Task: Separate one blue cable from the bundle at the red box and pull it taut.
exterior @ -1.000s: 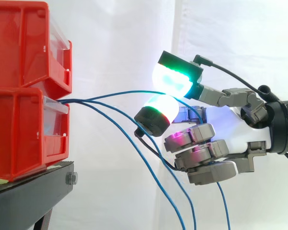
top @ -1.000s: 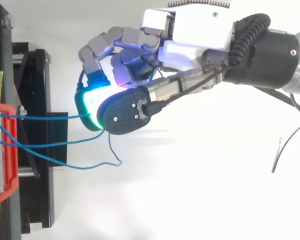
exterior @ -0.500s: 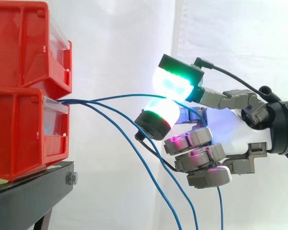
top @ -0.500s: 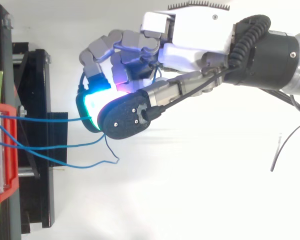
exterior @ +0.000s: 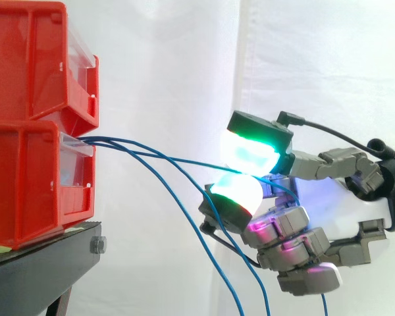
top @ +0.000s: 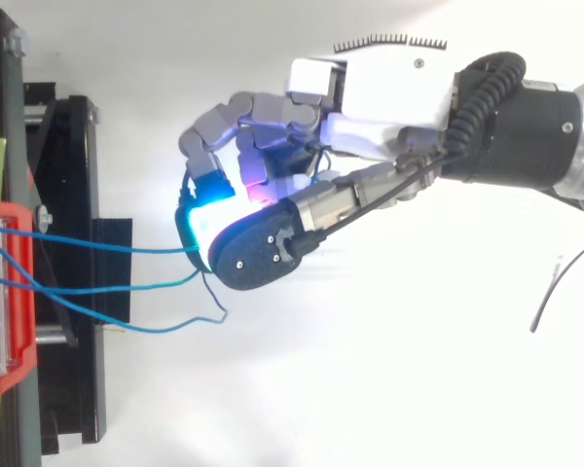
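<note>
One blue cable (top: 107, 245) is pinched between pads of the robot hand (top: 389, 88), away from the red box (exterior: 33, 178), so that it can be stretched. The other cables (top: 156, 329) are seen slack.

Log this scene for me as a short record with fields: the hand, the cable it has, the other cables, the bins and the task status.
Hand: robot hand coming in from the right, fingers pinching one cable
Held cable: thin blue cable, nearly straight from the lower bin to the pinch
Other cables: two blue cables hanging slack
Bins: stacked red plastic bins on black stand
Status: one cable separated; looks close to taut
</note>
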